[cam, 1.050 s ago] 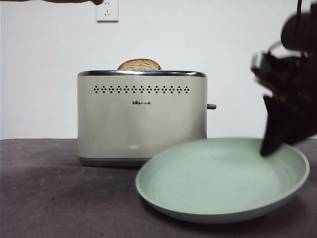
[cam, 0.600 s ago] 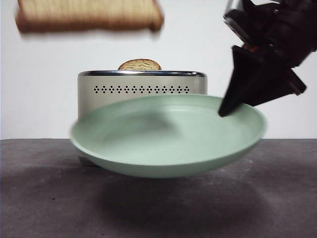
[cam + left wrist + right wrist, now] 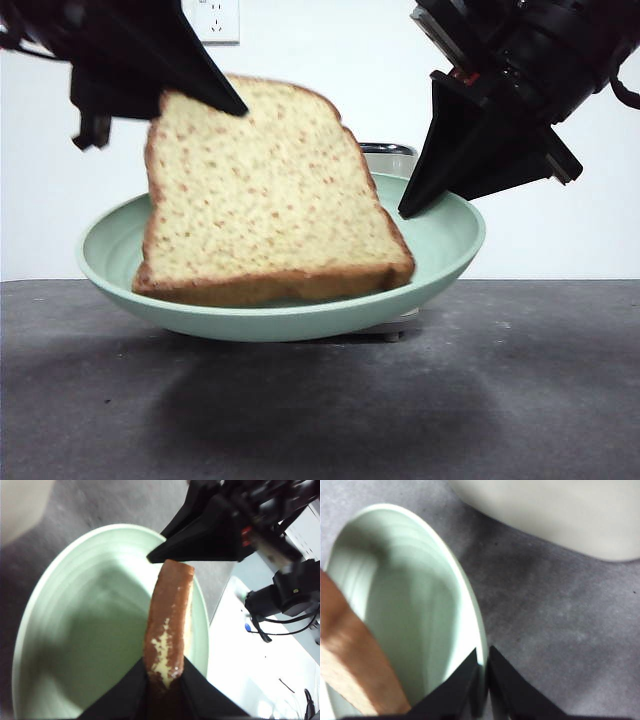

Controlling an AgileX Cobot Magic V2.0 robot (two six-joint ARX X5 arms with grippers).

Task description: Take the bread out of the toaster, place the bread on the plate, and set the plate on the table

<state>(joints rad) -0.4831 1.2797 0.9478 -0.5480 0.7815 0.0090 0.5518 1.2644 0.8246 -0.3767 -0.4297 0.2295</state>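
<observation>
My left gripper is shut on the top crust of the bread, a large tan slice hanging upright with its lower edge in the plate. The left wrist view shows the bread edge-on between my jaws, over the plate. My right gripper is shut on the plate's right rim and holds the plate in the air above the table. The right wrist view shows my jaws pinching the rim of the plate. The toaster is mostly hidden behind the plate and the bread.
The toaster's cream body shows in the right wrist view beyond the plate. A wall socket is on the white wall behind. The plate casts a shadow on the table under it. The second slice is hidden.
The plate has moved left and a little higher, now in front of the toaster. The bread has come down from the top of the view into the plate, with the left gripper.
</observation>
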